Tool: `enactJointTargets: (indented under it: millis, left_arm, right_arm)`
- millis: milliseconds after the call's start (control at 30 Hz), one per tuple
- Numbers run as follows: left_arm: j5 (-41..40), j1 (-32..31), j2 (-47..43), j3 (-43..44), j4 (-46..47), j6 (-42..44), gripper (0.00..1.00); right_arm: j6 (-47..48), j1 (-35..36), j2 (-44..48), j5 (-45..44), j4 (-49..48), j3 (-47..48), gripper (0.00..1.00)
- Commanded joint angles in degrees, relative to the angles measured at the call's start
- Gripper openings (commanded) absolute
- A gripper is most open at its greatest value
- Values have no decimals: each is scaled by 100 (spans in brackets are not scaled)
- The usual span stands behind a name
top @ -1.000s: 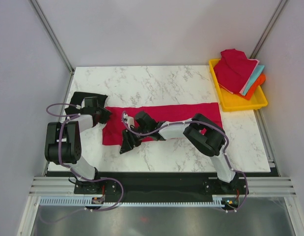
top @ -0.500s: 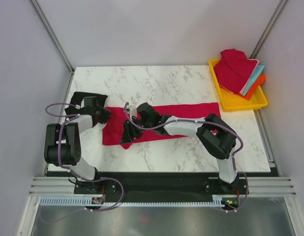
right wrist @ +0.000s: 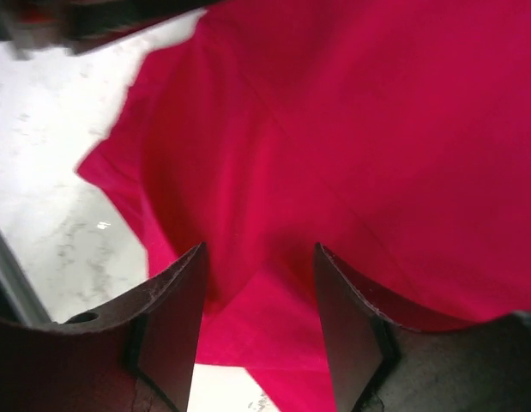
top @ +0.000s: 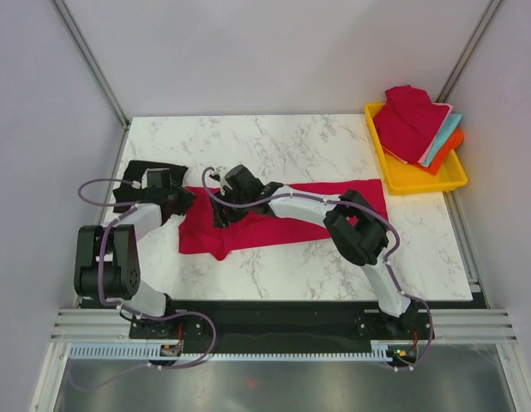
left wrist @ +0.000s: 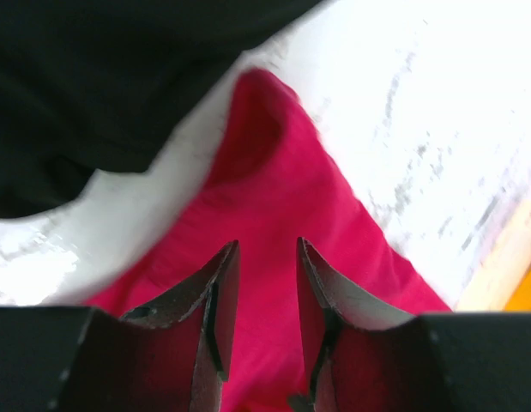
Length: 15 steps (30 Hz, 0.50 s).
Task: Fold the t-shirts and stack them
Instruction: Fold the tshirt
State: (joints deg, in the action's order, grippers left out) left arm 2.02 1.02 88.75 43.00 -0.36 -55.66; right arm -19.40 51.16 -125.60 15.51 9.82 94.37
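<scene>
Top external: right gripper (top: 220, 215) open above crimson t-shirt (top: 267, 230), left gripper (top: 181, 199) at its edge, hold unclear.

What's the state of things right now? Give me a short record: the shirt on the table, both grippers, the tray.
shirt in work: red t-shirt, lying as a long band across the middle of the table, left end rumpled
left gripper: open, low over the red cloth's left end
right gripper: open, over the red cloth, nothing held
black t-shirt: at the table's left edge, a strip of bare table between it and the red one
yellow tray: far right corner, holds piled shirts in red, teal and orange
</scene>
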Motion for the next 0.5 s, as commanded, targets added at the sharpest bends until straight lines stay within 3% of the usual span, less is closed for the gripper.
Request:
enactJointTargets:
  millis: [0, 267, 467]
  left_arm:
    - [-61, -259, -559, -99, 71, 82, 41]
    - [-53, -681, -412, 68, -245, 143, 44]
    - [246, -638, 747, 708, -578, 222, 42]
  right_arm:
    - [410, 26, -158, -381, 476, 337, 60]
    - [648, 35, -44, -356, 626, 170, 53]
    - [665, 35, 228, -198, 617, -260, 29]
